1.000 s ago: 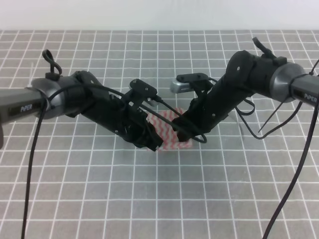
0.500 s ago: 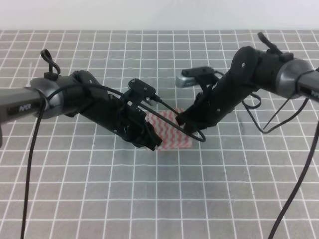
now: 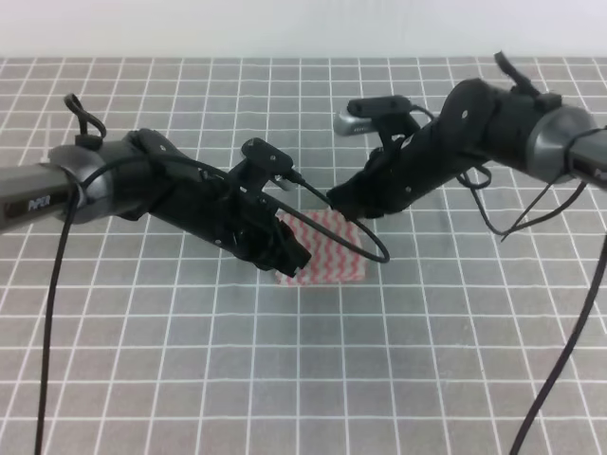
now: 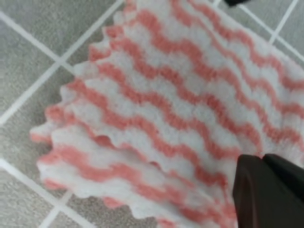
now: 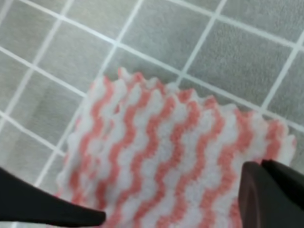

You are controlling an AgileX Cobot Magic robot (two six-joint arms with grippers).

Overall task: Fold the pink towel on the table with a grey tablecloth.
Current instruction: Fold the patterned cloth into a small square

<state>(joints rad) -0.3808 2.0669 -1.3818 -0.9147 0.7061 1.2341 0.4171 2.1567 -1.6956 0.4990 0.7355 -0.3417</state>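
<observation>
The pink towel (image 3: 322,254) lies at the centre of the counter (image 3: 285,379), on the grey gridded cloth, between the two arms. The left wrist view shows stacked scalloped edges at its 7 o'clock corner, so it looks already doubled over at least once; how many layers, can't tell.

Handling: thin, fluffy, very light, fully limp. No stiffness, so it will drape and sag from any pinch point, and a lifted layer could drag the one below. Not fragile and not slippery; the nap should grip the pads well. Best hold is likely a corner or the pinked edge, pinching all layers together, one tool per corner on the same side so the fold carries over evenly. Risk: catching only the top layer, or snagging the grey tablecloth underneath.

Left tool (image 3: 290,268) sits low at the towel's 9 o'clock edge, touching or just over it. A dark fingertip (image 4: 266,190) shows at the lower right of the left wrist view over the cloth; whether it is clamped or spread, cannot tell.

Right tool (image 3: 343,201) hangs above the towel's 12 o'clock edge, apart from it. Only finger parts show in its wrist view; state cannot be told.

Containers: none in view.
</observation>
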